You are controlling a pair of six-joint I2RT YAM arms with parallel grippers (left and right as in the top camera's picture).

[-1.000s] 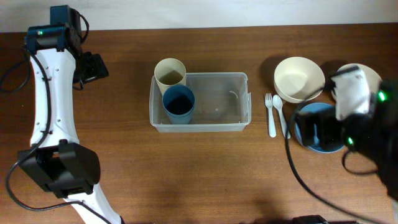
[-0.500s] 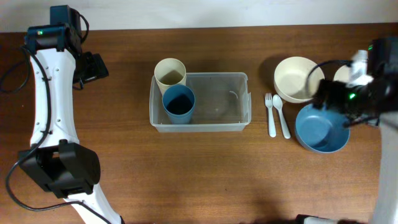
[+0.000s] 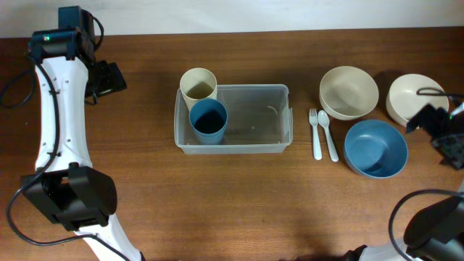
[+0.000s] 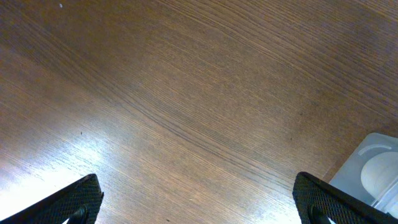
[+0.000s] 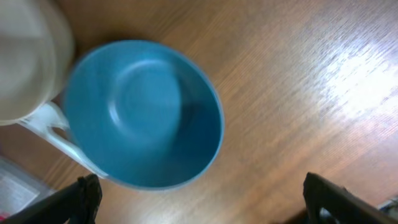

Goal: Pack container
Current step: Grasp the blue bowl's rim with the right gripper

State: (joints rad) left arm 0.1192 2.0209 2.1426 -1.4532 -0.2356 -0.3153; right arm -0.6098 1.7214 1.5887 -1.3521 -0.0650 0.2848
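So the wooden counter fills pretty much everything, and the biggest thing on it is the container. It's well off to the side of the left fingers, with just one clear corner poking into the left wrist view near a fingertip, and it's well apart from the right fingers too. Next down in size are three bowls, all over on the right fingers' side: a blue bowl sits open side up just in front of those fingers, not touching them, with one cream bowl beyond it and a second cream bowl closer to the fingers. Then there are two cups standing upright in the container, at the end nearest the left fingers — a cream cup and a blue cup right against each other. Smallest are a white fork and spoon, lying side by side between the container and the bowls. Both pairs of fingers are spread wide, with only bare wood between the left pair, and neither pair is gripping anything.
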